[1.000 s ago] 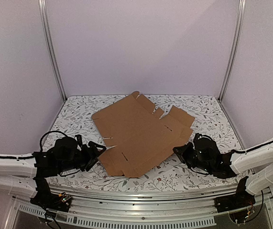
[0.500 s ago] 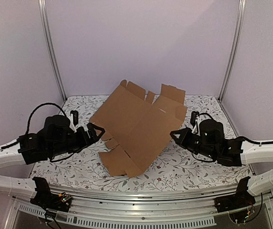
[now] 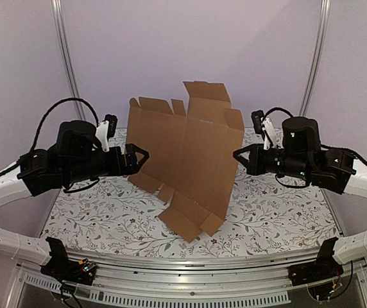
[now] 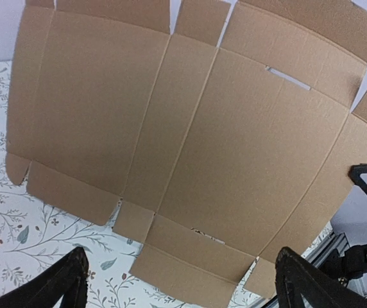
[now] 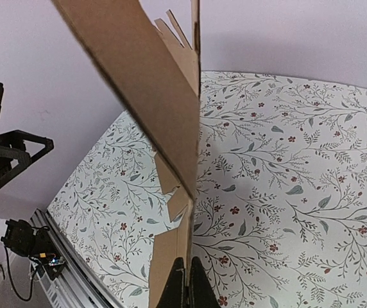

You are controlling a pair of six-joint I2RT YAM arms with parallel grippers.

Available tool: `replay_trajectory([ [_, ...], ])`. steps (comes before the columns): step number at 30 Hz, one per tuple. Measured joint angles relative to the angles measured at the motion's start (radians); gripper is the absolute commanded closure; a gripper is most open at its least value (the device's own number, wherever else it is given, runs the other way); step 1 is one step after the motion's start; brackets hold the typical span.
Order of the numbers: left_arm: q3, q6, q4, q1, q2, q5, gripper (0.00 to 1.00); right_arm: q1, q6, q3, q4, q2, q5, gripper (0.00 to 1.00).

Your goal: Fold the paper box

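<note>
Paper box (image 3: 187,160): one die-cut brown sheet, standing nearly upright over the middle of the table (image 3: 280,212), tilted so that one low corner points down at the floral cover; whether that corner rests on it I cannot tell. In the left wrist view the main panels lie nearly in one plane, creases scored and some flaps bent a little. Judgement: task at its very start, no wall raised, no flap tucked, every fold left to do. Right gripper (image 3: 238,156) is pressed together on the sheet's right edge, pinching the cardboard between its fingertips (right wrist view shows the edge running straight into the closed tips). Left gripper (image 3: 140,158) is spread wide, facing the sheet's left side, just beside it and not touching. Surroundings: plain pale walls, two metal posts (image 3: 68,70) at the back corners, a black cable (image 3: 55,112) looping over the left arm. Likely hindrance: held up by one edge, the sheet has no flat backing to crease against and may swing or bow when pushed.
</note>
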State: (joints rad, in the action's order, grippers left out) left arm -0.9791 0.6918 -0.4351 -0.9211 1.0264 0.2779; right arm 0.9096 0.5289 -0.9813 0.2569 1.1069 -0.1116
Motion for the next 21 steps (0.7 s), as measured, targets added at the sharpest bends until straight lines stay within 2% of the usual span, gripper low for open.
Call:
replay_trajectory([
  [10, -0.269, -0.232, -0.105, 0.006, 0.091, 0.004, 0.0, -0.014, -0.314, -0.243, 0.245, 0.032, 0.063, 1.0],
  [21, -0.475, -0.537, -0.186, 0.006, 0.135, -0.028, 0.02, -0.016, -0.679, -0.42, 0.404, 0.078, 0.191, 1.0],
])
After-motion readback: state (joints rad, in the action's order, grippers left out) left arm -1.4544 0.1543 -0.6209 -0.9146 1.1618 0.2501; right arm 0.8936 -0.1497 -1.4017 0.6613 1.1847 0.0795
